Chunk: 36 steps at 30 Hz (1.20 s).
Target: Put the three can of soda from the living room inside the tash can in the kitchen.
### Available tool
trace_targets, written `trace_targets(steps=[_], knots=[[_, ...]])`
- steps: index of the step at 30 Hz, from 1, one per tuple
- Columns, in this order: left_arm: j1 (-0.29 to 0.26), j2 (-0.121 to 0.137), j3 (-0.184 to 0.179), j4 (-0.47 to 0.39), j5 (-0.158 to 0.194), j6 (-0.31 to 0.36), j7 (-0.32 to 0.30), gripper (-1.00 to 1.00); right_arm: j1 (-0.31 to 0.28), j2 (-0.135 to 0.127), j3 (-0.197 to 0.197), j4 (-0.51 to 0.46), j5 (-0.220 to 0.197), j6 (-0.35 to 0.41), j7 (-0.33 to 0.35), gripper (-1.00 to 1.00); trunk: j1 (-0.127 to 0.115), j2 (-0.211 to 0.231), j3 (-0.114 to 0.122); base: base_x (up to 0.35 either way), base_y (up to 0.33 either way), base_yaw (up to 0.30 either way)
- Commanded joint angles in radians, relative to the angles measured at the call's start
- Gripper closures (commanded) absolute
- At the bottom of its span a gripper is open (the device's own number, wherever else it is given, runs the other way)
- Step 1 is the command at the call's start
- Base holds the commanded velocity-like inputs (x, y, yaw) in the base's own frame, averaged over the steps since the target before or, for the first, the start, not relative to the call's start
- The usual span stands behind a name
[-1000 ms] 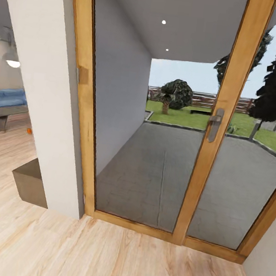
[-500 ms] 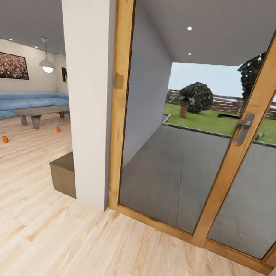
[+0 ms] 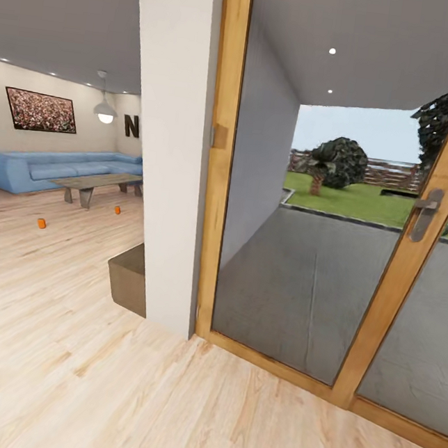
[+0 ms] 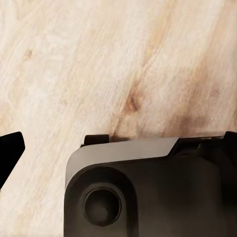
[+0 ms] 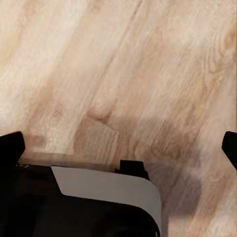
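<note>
Both my grippers hang over the plank floor (image 4: 118,59), carrying nothing while I travel; each shows dark fingertips (image 5: 11,148) set wide apart. Two orange soda cans (image 3: 42,223) sit on the floor beside the coffee table (image 3: 92,183), awaiting pickup.

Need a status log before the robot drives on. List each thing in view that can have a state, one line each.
Near small orange soda can: upright on the light wood plank floor, untouched.
Far small orange soda can: on the floor by the low grey coffee table.
Wood-framed glass door: shut, grey metal handle level.
White dome pendant lamp: lit.
</note>
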Motion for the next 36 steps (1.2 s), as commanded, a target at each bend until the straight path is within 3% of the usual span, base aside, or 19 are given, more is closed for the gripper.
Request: trace_targets(steps=[1, 8, 12, 15, 18, 22, 23, 28, 29, 30, 31, 32, 33, 34, 36], knots=[[-0.003, 0.0, 0.0, -0.006, 0.0, 0.001, 0.0, -1.0, -0.002, 0.0, 0.008, -0.017, 0.0, 0.0, 0.0, -1.0, 0.0, 0.0, 0.0, -0.007, 0.005, 0.022], [-0.034, 0.002, 0.001, -0.09, 0.001, 0.019, -0.001, -1.0, -0.011, 0.0, 0.056, -0.149, 0.001, 0.009, -0.002, -1.0, 0.0, 0.0, 0.0, -0.003, 0.002, 0.01], [-0.043, 0.004, 0.002, -0.232, 0.002, 0.064, -0.002, -1.0, -0.017, 0.0, 0.085, -0.253, 0.002, 0.021, -0.002, -1.0, 0.0, 0.0, 0.0, -0.001, 0.001, 0.003], [-0.041, 0.005, 0.003, -0.407, 0.002, 0.145, -0.002, -1.0, -0.026, -0.004, 0.108, -0.33, 0.003, 0.059, -0.002, -1.0, 0.0, 0.0, 0.0, -0.001, 0.0, 0.002], [-0.038, 0.006, 0.002, -0.638, 0.002, 0.259, -0.002, -1.0, -0.036, -0.009, 0.123, -0.413, 0.003, 0.122, -0.002, -1.0, 0.0, 0.0, 0.0, 0.0, 0.0, 0.0], [-0.024, 0.007, 0.002, -0.969, 0.004, 0.419, -0.003, -1.0, -0.044, -0.016, 0.132, -0.555, 0.003, 0.199, -0.002, -1.0, 0.0, 0.0, 0.0, 0.0, 0.0, 0.0], [-0.008, 0.007, 0.002, -1.121, 0.012, 0.494, -0.004, -1.0, -0.046, -0.019, 0.135, -0.643, 0.003, 0.239, -0.002, -1.0, 0.0, 0.0, 0.0, 0.0, 0.0, 0.0], [0.042, 0.012, 0.007, -1.379, 0.051, 0.609, -0.018, -1.0, -0.043, -0.032, 0.136, -0.881, 0.002, 0.367, 0.0, -1.0, 0.0, 0.0, 0.0, 0.0, 0.0, 0.0], [0.048, 0.016, 0.015, -1.407, 0.061, 0.619, -0.03, -1.0, -0.041, -0.036, 0.136, -0.925, 0.002, 0.388, 0.004, -1.0, 0.0, 0.0, 0.0, 0.0, 0.0, 0.0], [0.058, 0.03, 0.05, -1.446, 0.088, 0.633, -0.068, -1.0, -0.036, -0.047, 0.134, -1.003, 0.0, 0.417, 0.021, -1.0, 0.0, 0.0, 0.0, 0.0, 0.0, 0.0], [0.058, 0.03, 0.05, -1.446, 0.088, 0.633, -0.068, -1.0, -0.036, -0.047, 0.134, -1.003, 0.0, 0.417, 0.021, -1.0, 0.0, 0.0, 0.0, 0.0, 0.0, 0.0], [0.062, 0.04, 0.075, -1.458, 0.103, 0.638, -0.095, -1.0, -0.031, -0.054, 0.132, -1.033, -0.002, 0.426, 0.035, -1.0, 0.0, 0.0, 0.0, 0.0, 0.0, 0.0], [0.064, 0.051, 0.105, -1.465, 0.119, 0.64, -0.128, -1.0, -0.024, -0.062, 0.131, -1.056, -0.004, 0.431, 0.05, -1.0, 0.0, 0.0, 0.0, 0.0, 0.0, 0.0], [0.067, 0.072, 0.167, -1.462, 0.149, 0.638, -0.202, -1.0, -0.005, -0.082, 0.121, -1.085, -0.009, 0.428, 0.077, -1.0, 0.0, 0.0, 0.0, 0.0, 0.0, 0.0], [0.069, 0.084, 0.22, -1.439, 0.169, 0.622, -0.272, -1.0, 0.013, -0.1, 0.095, -1.087, -0.012, 0.406, 0.096, -1.0, 0.0, 0.0, 0.0, 0.0, 0.0, 0.0]])
